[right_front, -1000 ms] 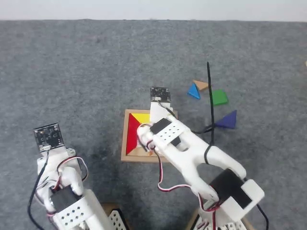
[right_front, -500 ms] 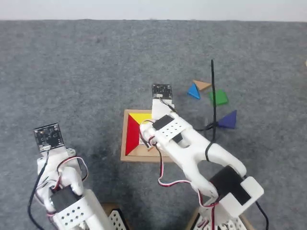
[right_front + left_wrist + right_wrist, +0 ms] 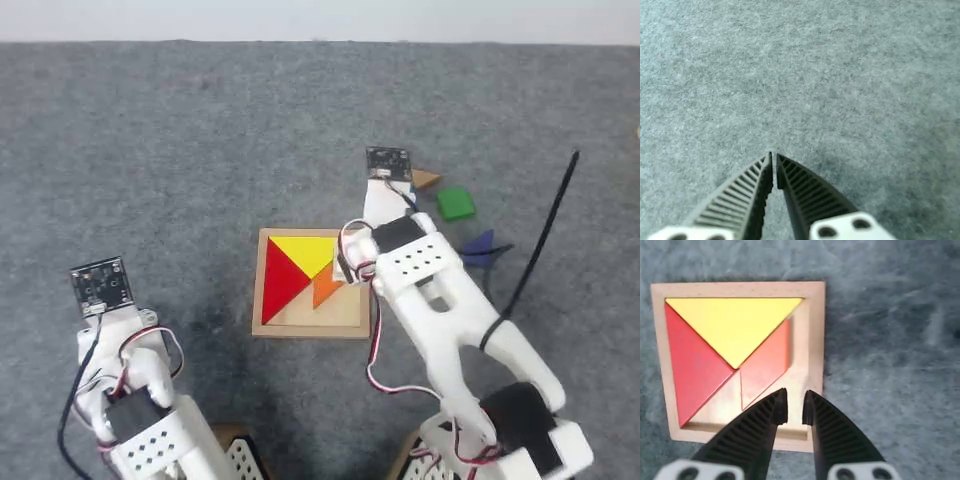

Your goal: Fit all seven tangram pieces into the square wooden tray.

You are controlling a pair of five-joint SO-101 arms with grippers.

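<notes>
Over one edge of the tray (image 3: 817, 340) my right gripper (image 3: 794, 401) hangs empty, jaws a narrow slit apart. I see the yellow triangle (image 3: 735, 325), red triangle (image 3: 695, 365) and orange piece (image 3: 765, 365) lying inside it. My left gripper (image 3: 774, 160) is pinched closed above carpet (image 3: 840, 75).

The left arm's black ribbed gripper (image 3: 774, 162) hangs over the grey, felt-like carpeted table surface (image 3: 805, 75), its two toothed fingers (image 3: 747, 195) drawn together, tips seemingly touching or parted by a sliver.
</notes>
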